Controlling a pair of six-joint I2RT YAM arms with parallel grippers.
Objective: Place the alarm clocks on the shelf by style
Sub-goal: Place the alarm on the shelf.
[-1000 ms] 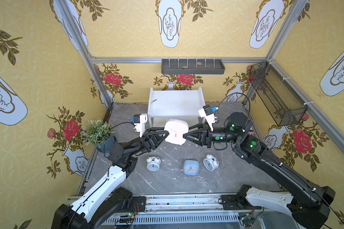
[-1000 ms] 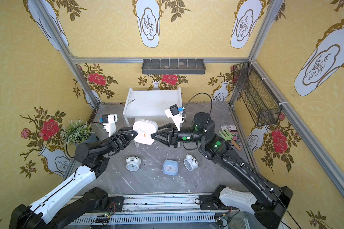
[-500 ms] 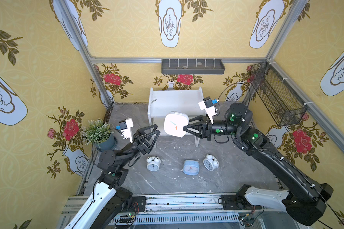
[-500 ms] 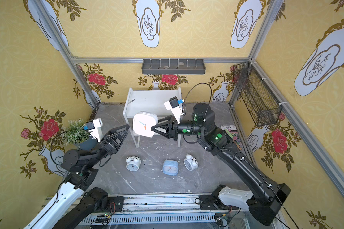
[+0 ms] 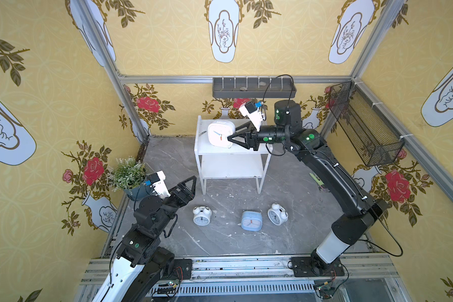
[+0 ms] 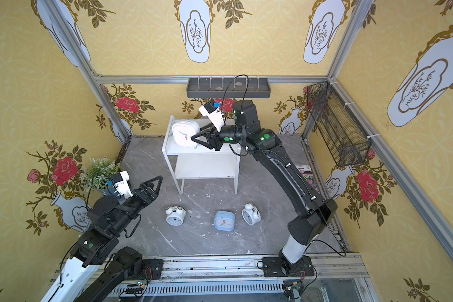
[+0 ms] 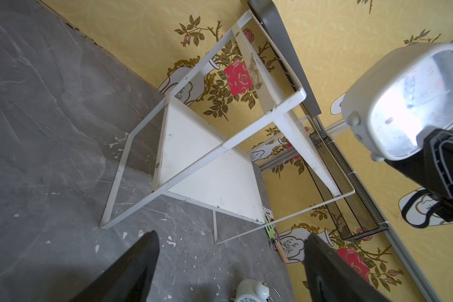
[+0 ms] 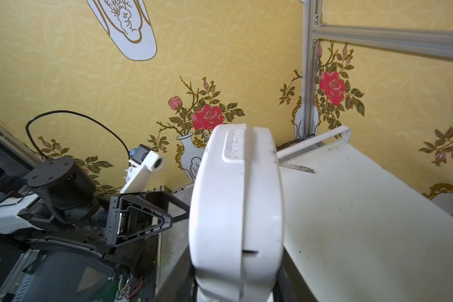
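Nearest, on the left, the left gripper (image 7: pixel 230 236) hangs over the floor with its jaws wide apart and nothing between them, aimed at the left legs of the shelf (image 5: pixel 230 167). The plant (image 5: pixel 127 174) stands just beside its wrist, against the left wall.

Three clocks lie in a row on the floor, near of the shelf and apart from each other. They are the left bell clock (image 5: pixel 202 215), the blue clock (image 5: pixel 251 221) in the middle and the right bell clock (image 5: pixel 277 214). A packet (image 6: pixel 304 170) lies on the floor right of the shelf, partly under the right arm.

Farther back, the right gripper (image 5: pixel 232 134) reaches in from the right across the shelf's top board, its jaws clamped on the right edge of the white clock (image 5: pixel 220 133). The clock is upright, over the left part of the top board, just beside the raised left panel. Whether its feet touch the board I cannot tell. The arm hides the right part of that board in both top views. The tray (image 5: pixel 254 87) hangs on the far wall and the basket (image 5: pixel 364 125) on the right wall.

A second ago both grippers met at the white clock in the air, near of the shelf. Since then the left has let go, opened and drawn back to the near left. The right has carried the clock farther, up to the top board. The floor clocks have not moved.
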